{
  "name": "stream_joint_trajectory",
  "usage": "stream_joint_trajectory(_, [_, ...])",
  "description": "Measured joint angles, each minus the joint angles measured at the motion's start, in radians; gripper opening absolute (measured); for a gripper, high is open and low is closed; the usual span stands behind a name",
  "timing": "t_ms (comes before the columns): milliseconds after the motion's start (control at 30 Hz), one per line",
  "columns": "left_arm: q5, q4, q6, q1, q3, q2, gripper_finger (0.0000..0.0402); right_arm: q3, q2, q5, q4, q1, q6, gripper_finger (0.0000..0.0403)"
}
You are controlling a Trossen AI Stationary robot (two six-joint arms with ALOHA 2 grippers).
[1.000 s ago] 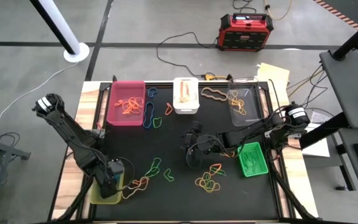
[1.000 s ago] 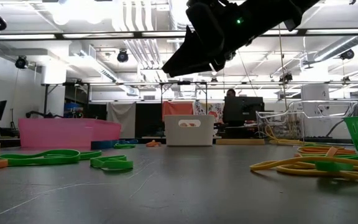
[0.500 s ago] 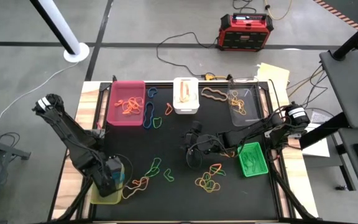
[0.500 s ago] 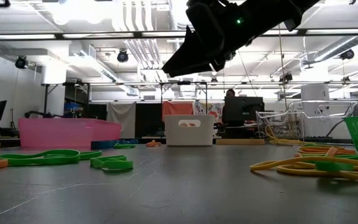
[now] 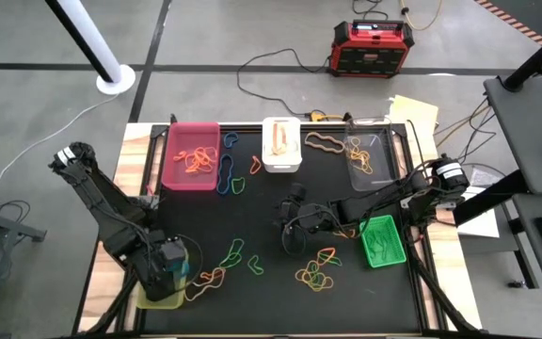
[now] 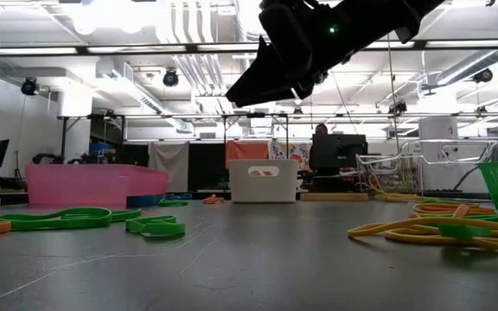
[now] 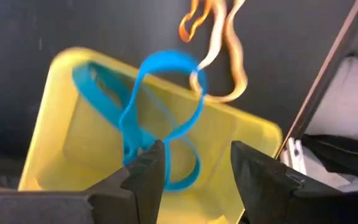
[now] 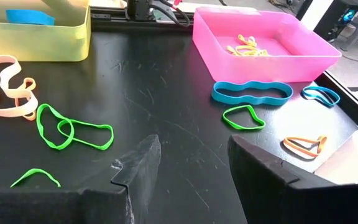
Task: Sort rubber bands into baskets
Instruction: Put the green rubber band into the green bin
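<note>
My left claw (image 7: pixel 192 171): fingers apart, holding nothing, poised over the yellow-green basket (image 7: pixel 67 134) at the worktop's (image 5: pixel 280 273) near left corner. A blue rubber band hangs into that basket. My right claw (image 8: pixel 190 163): fingers apart, empty, raised over mid-worktop. Loose bands (image 5: pixel 316 271) lie scattered nearby. Pink basket (image 5: pixel 191 155), white basket (image 5: pixel 281 145) and clear basket (image 5: pixel 369 154) line the far edge; green basket (image 5: pixel 382 241) sits near right.

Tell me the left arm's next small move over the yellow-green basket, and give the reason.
Probably lift the left gripper straight up. Its fingers stand apart above the yellow-green plastic basket, and the floppy blue rubber band hangs just in front of them into the basket, so the drop looks about done. Whether the band still touches a finger is unclear.
</note>
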Motion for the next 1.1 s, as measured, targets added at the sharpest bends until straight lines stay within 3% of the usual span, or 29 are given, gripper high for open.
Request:
stream_joint_trajectory(100, [-0.140,0.001,0.112,0.000,0.044,0.000,0.0166,0.000,0.000,0.000,0.000,0.000,0.008,0.0185])
stream_joint_trajectory(233, [-0.535,0.030,0.376,0.002,0.102,0.000,0.0166,0.000,0.000,-0.007,0.000,0.000,0.035,0.0185])
stream_joint_trajectory(300, [-0.655,0.054,0.501,0.009,0.114,0.000,0.0165,0.000,0.000,-0.033,0.000,0.000,0.052,0.0185])
stream_joint_trajectory(500, [-0.721,0.094,0.654,0.090,0.088,0.001,0.0154,0.000,0.000,-0.122,0.008,0.000,0.072,0.0185])
stream_joint_trajectory(767, [-0.662,0.303,0.801,0.191,-0.040,0.005,0.0136,0.000,0.036,-0.195,0.085,0.003,0.051,0.0185])
stream_joint_trajectory(1000, [-0.771,0.289,0.839,0.213,-0.047,-0.006,0.0132,0.041,0.167,-0.220,0.221,0.000,0.008,0.0185])
stream_joint_trajectory(1100, [-0.880,0.243,0.827,0.213,-0.038,-0.009,0.0132,0.119,0.239,-0.221,0.218,-0.006,0.007,0.0185])
